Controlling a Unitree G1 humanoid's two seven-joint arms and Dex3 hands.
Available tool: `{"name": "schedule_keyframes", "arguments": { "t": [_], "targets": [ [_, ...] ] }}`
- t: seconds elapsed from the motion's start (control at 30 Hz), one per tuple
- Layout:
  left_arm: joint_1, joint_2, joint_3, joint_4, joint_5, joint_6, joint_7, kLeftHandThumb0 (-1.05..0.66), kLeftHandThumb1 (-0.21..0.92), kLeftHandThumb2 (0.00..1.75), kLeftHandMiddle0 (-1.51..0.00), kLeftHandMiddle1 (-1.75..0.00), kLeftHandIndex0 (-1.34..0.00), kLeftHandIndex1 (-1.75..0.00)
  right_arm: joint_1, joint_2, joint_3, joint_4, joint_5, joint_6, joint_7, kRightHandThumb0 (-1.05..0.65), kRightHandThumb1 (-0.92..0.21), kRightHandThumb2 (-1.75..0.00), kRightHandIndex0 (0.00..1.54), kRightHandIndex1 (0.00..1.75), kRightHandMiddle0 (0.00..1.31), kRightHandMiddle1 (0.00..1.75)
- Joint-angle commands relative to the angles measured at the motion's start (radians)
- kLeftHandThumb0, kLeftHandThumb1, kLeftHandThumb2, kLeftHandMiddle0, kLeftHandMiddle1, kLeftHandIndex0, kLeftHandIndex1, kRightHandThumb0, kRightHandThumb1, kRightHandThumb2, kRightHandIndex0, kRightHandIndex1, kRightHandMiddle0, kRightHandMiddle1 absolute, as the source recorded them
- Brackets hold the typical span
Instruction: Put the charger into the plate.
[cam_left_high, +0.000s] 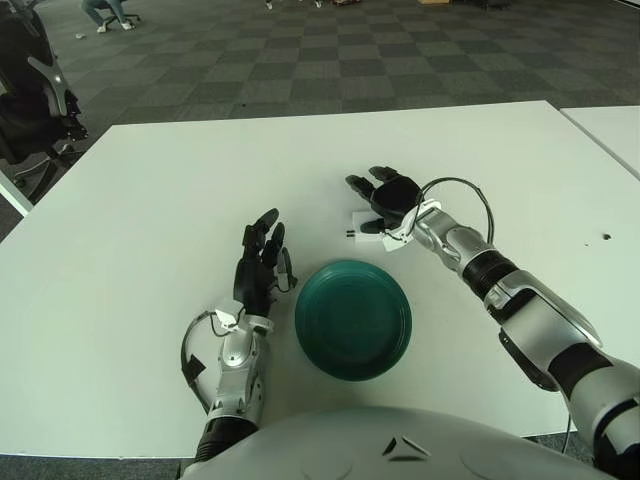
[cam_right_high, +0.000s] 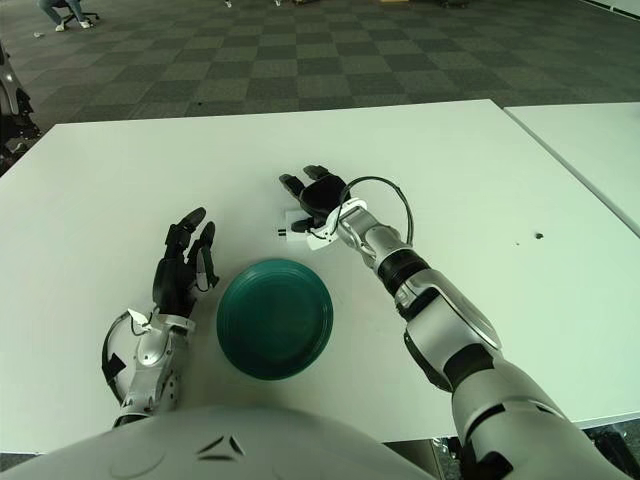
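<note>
A small white charger (cam_left_high: 364, 229) lies on the white table (cam_left_high: 150, 200), just beyond the far rim of a round dark green plate (cam_left_high: 352, 318) that holds nothing. My right hand (cam_left_high: 383, 196) hovers over the charger's far right side with its fingers spread, and the charger shows under its palm; the fingers are not closed on it. My left hand (cam_left_high: 262, 252) shows beside the plate on its left, with the fingers extended and holding nothing.
A second white table (cam_left_high: 612, 128) adjoins at the right with a narrow gap. A small dark spot (cam_left_high: 605, 238) marks the table at the right. A black office chair (cam_left_high: 30, 100) stands past the left edge.
</note>
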Motion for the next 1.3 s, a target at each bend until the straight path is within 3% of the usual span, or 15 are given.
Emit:
{"name": "schedule_keyframes", "arguments": {
  "t": [0.0,0.67,0.9,1.27],
  "targets": [
    [0.059,-0.068,-0.008,0.081,-0.028,0.013,-0.001,-0.8,0.92,0.86,-0.36,-0.01,0.0,-0.82,0.001,0.007,0.018,0.025,0.018,-0.016,0.041,-0.82,-0.92,-0.77,0.13,0.0,0.0,0.12],
    [0.085,-0.06,-0.042,0.03,0.045,0.027,0.047,-0.8,0.92,0.88,-0.34,0.0,0.0,-0.79,0.031,-0.005,0.033,0.043,0.122,-0.022,0.276,-0.83,-0.92,-0.76,0.07,0.0,0.0,0.07],
    [0.101,-0.054,-0.059,0.006,0.049,0.025,0.054,-0.81,0.92,0.89,-0.3,0.0,0.0,-0.75,0.094,-0.077,0.023,-0.101,0.149,-0.044,0.365,-0.86,-0.92,-0.83,0.06,0.0,0.0,0.06],
    [0.108,-0.046,-0.071,-0.002,0.061,0.027,0.066,-0.81,0.92,0.89,-0.26,0.0,0.0,-0.72,0.174,-0.134,0.015,-0.244,0.163,-0.042,0.422,-0.89,-0.92,-0.9,0.1,0.01,0.0,0.08]
  ]
}}
